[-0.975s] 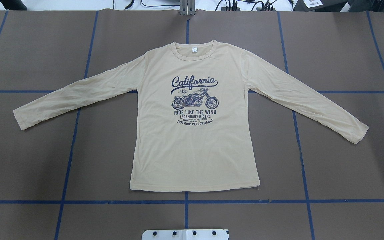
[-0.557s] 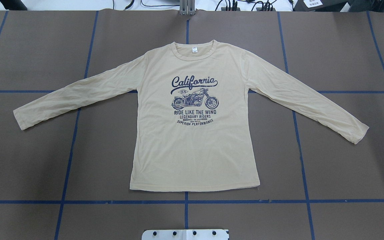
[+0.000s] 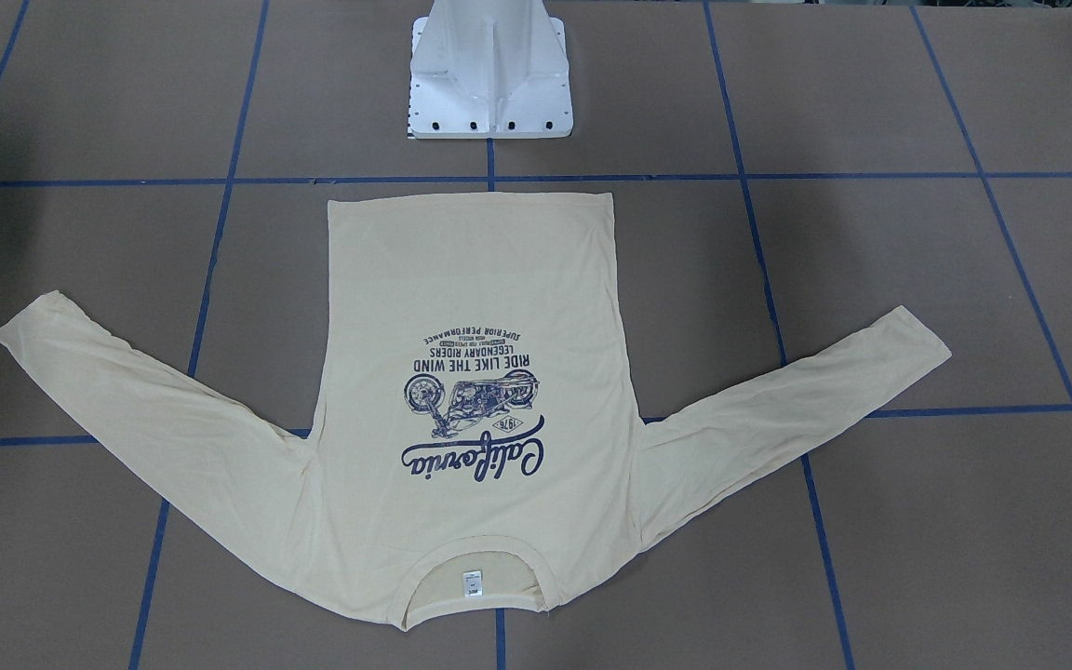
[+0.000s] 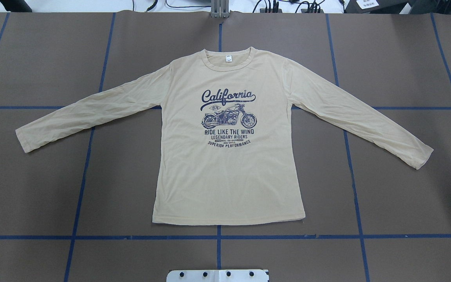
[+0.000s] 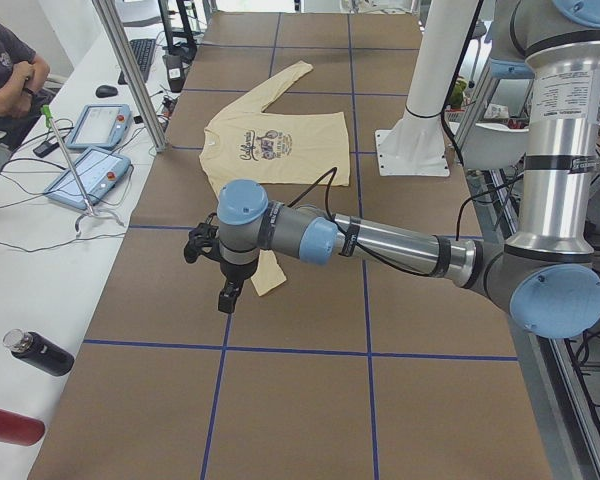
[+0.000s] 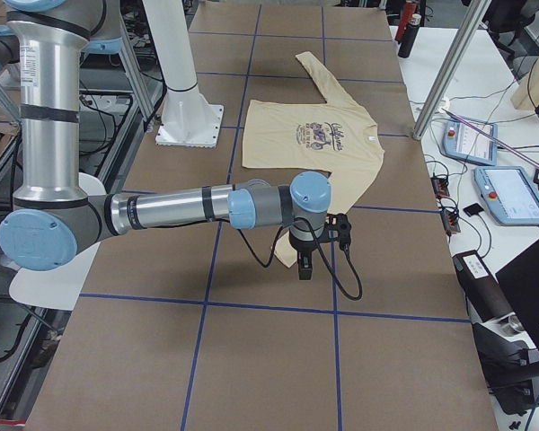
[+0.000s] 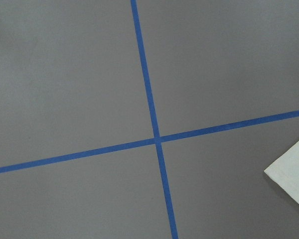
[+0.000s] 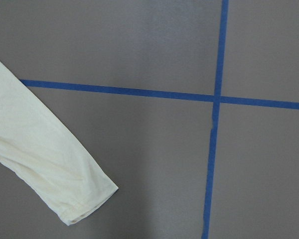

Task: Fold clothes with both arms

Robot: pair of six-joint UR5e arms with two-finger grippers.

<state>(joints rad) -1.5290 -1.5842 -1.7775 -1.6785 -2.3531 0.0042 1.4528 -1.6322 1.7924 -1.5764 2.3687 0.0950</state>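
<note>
The cream-yellow long-sleeved shirt [image 4: 225,172] lies flat and face up, both sleeves spread out, navy "California" motorcycle print up, neck tag at the far side. It also shows in the front view [image 3: 471,279]. My left gripper [image 5: 227,292] hangs above the table by the left sleeve's cuff [image 7: 289,172]; I cannot tell if it is open or shut. My right gripper [image 6: 304,267] hangs near the right sleeve's cuff [image 8: 84,199]; I cannot tell its state either. Neither gripper shows in the overhead, front or wrist views.
The brown table is crossed by blue tape lines [image 4: 217,237]. The white pedestal base [image 3: 489,84] stands at the hem side of the shirt. Teach pendants [image 5: 85,175], bottles [image 5: 40,352] and a seated person [image 5: 5,70] are at the bench beyond the far edge.
</note>
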